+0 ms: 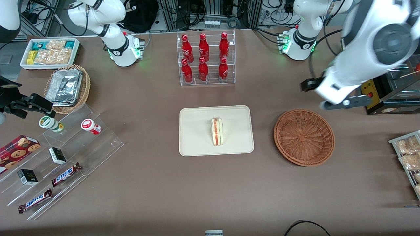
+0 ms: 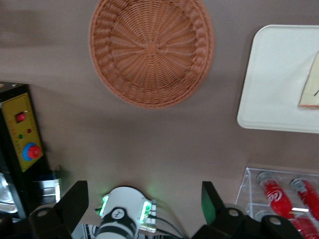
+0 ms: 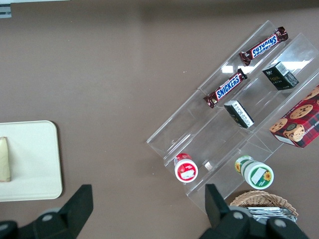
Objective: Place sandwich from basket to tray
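Observation:
The sandwich [image 1: 217, 131], a white wedge with red and green layers, lies on the cream tray [image 1: 197, 144] at the table's middle. One edge of the sandwich [image 2: 311, 89] shows on the tray [image 2: 271, 74] in the left wrist view, and the right wrist view also catches the sandwich [image 3: 4, 159] on the tray [image 3: 35, 159]. The reddish-brown basket [image 1: 304, 137] sits beside the tray toward the working arm's end and is empty [image 2: 151, 50]. My gripper [image 1: 318, 95] hangs high above the table, farther from the front camera than the basket. It is open [image 2: 143, 199] with nothing between its fingers.
A clear rack of red bottles [image 1: 205, 59] stands farther back than the tray. A yellow-and-black control box [image 1: 370, 95] sits near my gripper. Snack packets [image 1: 407, 154] lie at the working arm's end. A stepped acrylic shelf [image 1: 65, 157], a foil-filled wicker basket [image 1: 67, 88] and a white bin [image 1: 49, 52] occupy the parked arm's end.

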You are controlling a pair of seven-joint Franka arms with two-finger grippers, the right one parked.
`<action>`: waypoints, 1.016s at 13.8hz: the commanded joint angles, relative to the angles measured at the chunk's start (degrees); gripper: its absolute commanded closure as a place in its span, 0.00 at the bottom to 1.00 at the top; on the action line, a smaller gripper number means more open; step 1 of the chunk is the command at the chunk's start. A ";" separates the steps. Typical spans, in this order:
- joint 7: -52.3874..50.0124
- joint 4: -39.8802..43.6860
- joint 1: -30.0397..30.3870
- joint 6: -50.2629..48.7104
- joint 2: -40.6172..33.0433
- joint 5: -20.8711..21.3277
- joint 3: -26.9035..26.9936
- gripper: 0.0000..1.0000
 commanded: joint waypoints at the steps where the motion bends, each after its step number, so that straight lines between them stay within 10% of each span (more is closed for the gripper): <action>1: 6.42 -2.11 4.29 -3.21 -5.82 -1.06 -0.50 0.00; 10: 6.88 5.71 -1.93 -2.44 -3.37 5.25 5.83 0.00; 14: 13.89 4.74 -1.49 -0.07 -5.57 1.75 10.28 0.00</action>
